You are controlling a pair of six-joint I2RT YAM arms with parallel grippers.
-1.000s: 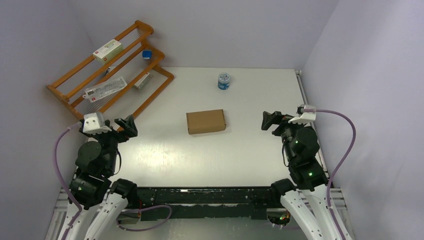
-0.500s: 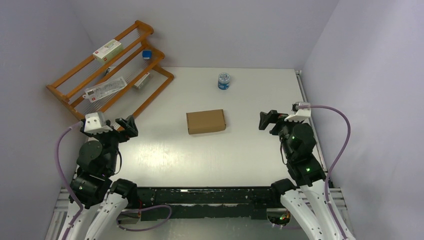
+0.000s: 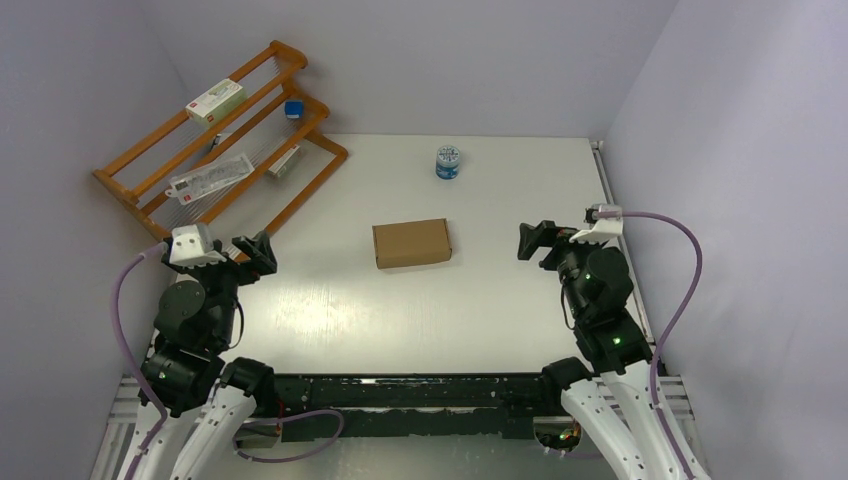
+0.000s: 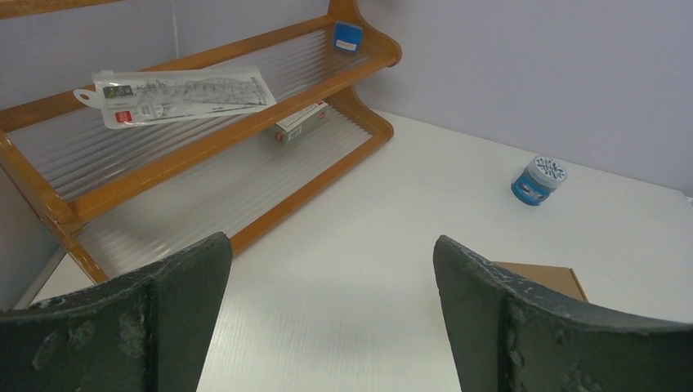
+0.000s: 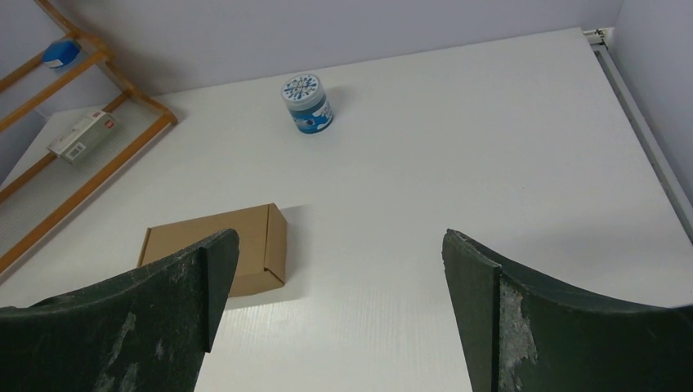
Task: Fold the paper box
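Note:
The brown cardboard paper box [image 3: 411, 243] lies closed and flat in the middle of the white table. It shows in the right wrist view [image 5: 241, 237], partly behind my left finger, and as a corner in the left wrist view [image 4: 546, 276]. My left gripper [image 3: 255, 251] is open and empty at the table's left side, well left of the box. My right gripper [image 3: 533, 240] is open and empty to the right of the box, apart from it. In both wrist views the jaws stand wide apart over bare table.
A wooden rack [image 3: 215, 140] stands at the back left with small white cartons, a packet and a blue item on it. A blue-and-white jar [image 3: 447, 162] stands at the back centre. Walls close the table on three sides.
The right arm has shifted slightly left and forward since a second ago, then held still. The left arm and the box have not moved.

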